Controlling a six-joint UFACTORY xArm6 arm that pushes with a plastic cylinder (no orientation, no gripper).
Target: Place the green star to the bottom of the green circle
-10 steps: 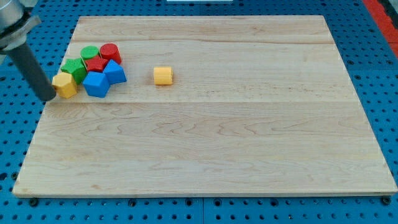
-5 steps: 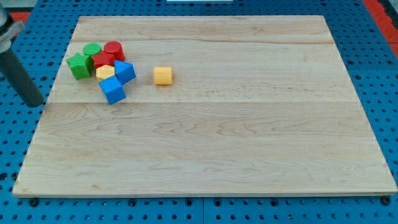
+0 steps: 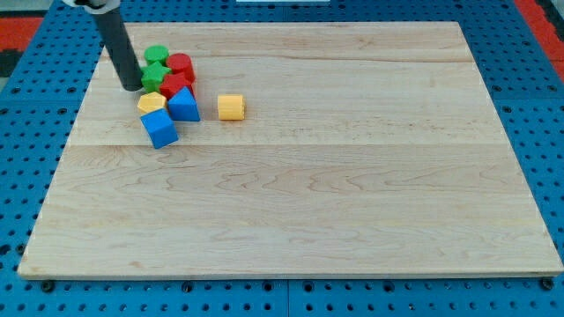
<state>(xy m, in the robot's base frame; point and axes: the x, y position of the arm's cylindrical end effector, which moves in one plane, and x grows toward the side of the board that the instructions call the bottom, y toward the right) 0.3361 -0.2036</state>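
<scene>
The green star (image 3: 156, 76) sits directly below the green circle (image 3: 157, 55) and touches it, at the view's upper left. My tip (image 3: 133, 87) rests on the board right against the green star's left side. A red cylinder (image 3: 181, 65) and a red star (image 3: 174, 86) sit tight against the green blocks' right side.
A yellow block (image 3: 152, 103) and a blue block (image 3: 184, 106) sit just below the cluster, with a blue cube (image 3: 159, 129) under them. A yellow cube (image 3: 231, 107) stands alone to the right. The wooden board (image 3: 308, 194) has a blue pegboard around it.
My tip went from off the board's left edge up and right to the cluster. The green star, green circle and both red blocks shifted right; the star now lies under the circle.
</scene>
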